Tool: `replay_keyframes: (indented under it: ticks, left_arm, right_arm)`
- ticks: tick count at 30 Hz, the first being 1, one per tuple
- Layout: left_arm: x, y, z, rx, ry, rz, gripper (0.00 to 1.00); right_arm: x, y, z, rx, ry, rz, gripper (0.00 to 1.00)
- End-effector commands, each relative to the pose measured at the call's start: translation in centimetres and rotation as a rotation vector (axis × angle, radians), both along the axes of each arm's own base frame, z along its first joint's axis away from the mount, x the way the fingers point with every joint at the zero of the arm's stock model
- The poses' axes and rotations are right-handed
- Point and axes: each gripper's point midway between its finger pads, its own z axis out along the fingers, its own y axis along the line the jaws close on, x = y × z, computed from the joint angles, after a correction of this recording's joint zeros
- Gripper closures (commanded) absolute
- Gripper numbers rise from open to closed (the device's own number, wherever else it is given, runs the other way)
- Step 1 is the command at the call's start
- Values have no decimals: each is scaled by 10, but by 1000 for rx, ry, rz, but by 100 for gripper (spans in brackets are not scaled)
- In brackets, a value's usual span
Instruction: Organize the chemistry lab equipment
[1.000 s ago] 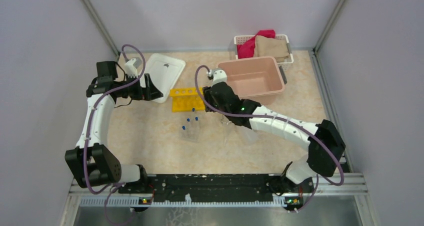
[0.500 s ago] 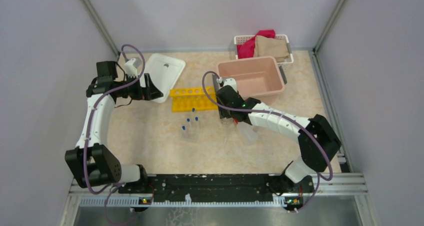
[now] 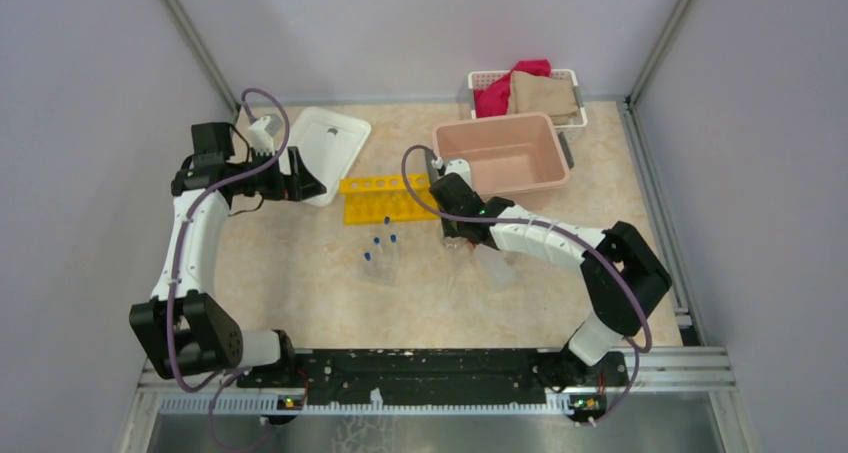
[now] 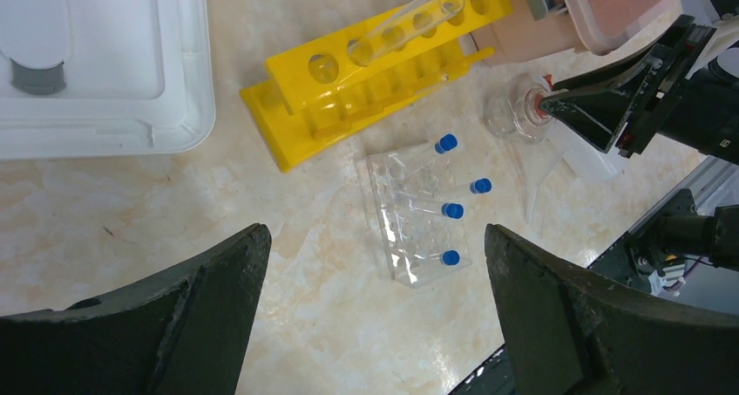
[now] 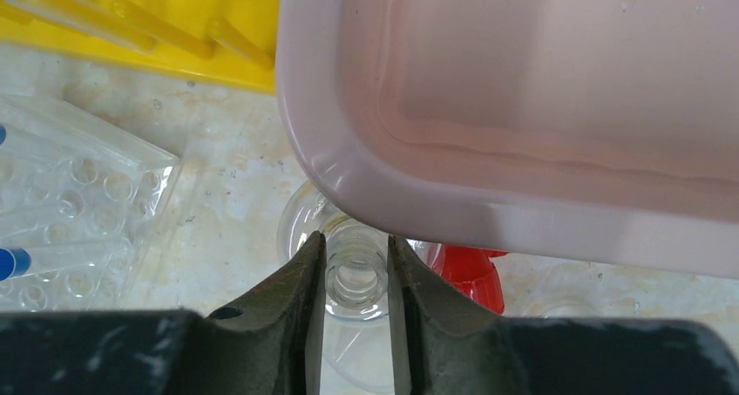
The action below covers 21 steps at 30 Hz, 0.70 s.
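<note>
Neck of clear round flask (image 5: 355, 282) pinched upright between right gripper (image 5: 353, 242) jaws, lower centre; left gripper (image 4: 375, 234) wide open, empty.

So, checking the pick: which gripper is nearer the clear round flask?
Right. The right gripper has its fingers either side of the neck of the round flask; the left gripper hangs open far off, by the white lid.

A beige, marbled worktop (image 3: 300, 293) fills the middle — evenly lit, with only soft shadows. Plain pale lilac-grey walls (image 3: 420, 23) rise behind it and on both sides, grey metal posts (image 3: 200, 45) marking its two far corners. Along its near edge runs a black rail (image 3: 430, 365).
</note>
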Motion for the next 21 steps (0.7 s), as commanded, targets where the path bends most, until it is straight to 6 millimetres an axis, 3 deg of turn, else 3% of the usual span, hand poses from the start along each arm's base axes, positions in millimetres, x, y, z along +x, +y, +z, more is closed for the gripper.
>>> replay_keyframes:
  ticks: [1, 6, 10, 21]
  left_arm:
    - [3, 0, 21, -8, -60, 1, 1]
    - [2, 2, 20, 3, -60, 2, 1]
    - [2, 4, 21, 18, -70, 6, 1]
    - [1, 4, 24, 24, -79, 15, 1]
  right_arm:
    - [9, 7, 7, 38, -34, -3, 78]
    - [7, 8, 14, 52, -32, 2, 100]
    - [2, 11, 46, 112, -57, 26, 100]
    - [-5, 12, 206, 260, -203, 79, 100]
